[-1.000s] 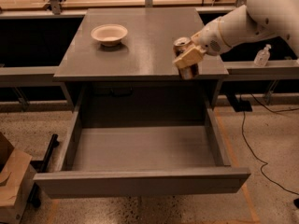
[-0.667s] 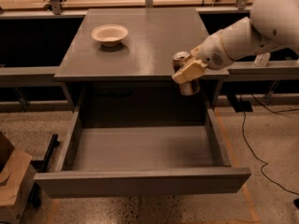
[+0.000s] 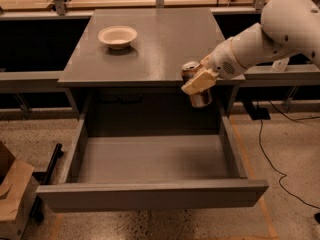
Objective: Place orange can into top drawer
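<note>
Nearly upright orange can (image 3: pixel 202 99), long axis vertical, top up, pinched by gripper (image 3: pixel 197 83) above open top drawer (image 3: pixel 150 196)

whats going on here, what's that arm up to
The robot arm's tool grips the can and holds it just past the cabinet's front edge, above the right rear part of the open drawer. The can is not yet in the drawer. A bowl sits on the cabinet top.
</note>
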`<state>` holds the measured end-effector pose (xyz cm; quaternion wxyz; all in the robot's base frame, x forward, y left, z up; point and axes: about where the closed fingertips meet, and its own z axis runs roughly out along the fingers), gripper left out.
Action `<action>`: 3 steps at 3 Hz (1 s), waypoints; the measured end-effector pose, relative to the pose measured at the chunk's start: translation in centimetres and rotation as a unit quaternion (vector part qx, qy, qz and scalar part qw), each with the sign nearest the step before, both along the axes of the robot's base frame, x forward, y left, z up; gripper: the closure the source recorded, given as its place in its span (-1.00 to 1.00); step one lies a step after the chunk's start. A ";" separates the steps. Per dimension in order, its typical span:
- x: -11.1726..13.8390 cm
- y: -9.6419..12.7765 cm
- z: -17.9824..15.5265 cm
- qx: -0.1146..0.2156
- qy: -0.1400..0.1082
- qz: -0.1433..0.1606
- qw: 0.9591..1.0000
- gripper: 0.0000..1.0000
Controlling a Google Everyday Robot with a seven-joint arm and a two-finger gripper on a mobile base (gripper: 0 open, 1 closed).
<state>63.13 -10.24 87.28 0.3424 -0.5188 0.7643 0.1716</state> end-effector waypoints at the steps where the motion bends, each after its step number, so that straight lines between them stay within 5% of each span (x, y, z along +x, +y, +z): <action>1: -1.2 -0.1 -1.7 0.016 0.004 0.009 1.000 1.00; 3: -3.9 0.3 -9.7 0.075 0.017 0.049 0.996 1.00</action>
